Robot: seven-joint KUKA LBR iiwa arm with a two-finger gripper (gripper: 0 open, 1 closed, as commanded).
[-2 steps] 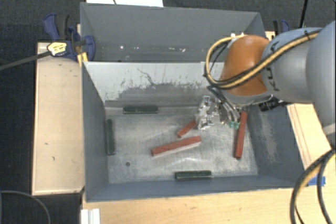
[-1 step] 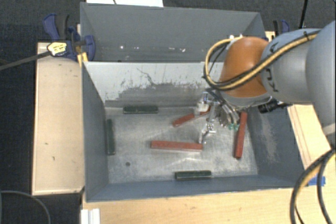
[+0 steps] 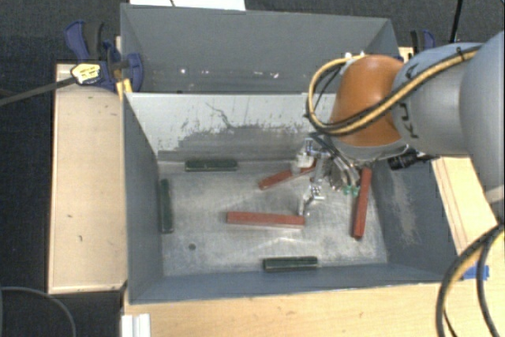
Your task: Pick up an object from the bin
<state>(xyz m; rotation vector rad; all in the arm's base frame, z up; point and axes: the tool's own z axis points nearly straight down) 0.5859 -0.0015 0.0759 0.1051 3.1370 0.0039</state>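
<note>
A grey metal bin [image 3: 142,193] holds loose sticks lying flat and apart, so each looks free to take singly. The claw [image 3: 312,189] hangs low, its tip by the right end of a red-brown stick [image 3: 264,219]. A tilted red-brown stick [image 3: 276,179] lies just left of the claw in the view, and another [image 3: 360,213] lies to its right. Whether the claw is spread or closed cannot be told.

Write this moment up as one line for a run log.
gripper: low in bin | nearest: right end of flat red stick | also close: slanted red stick | lifted: not yet
</note>
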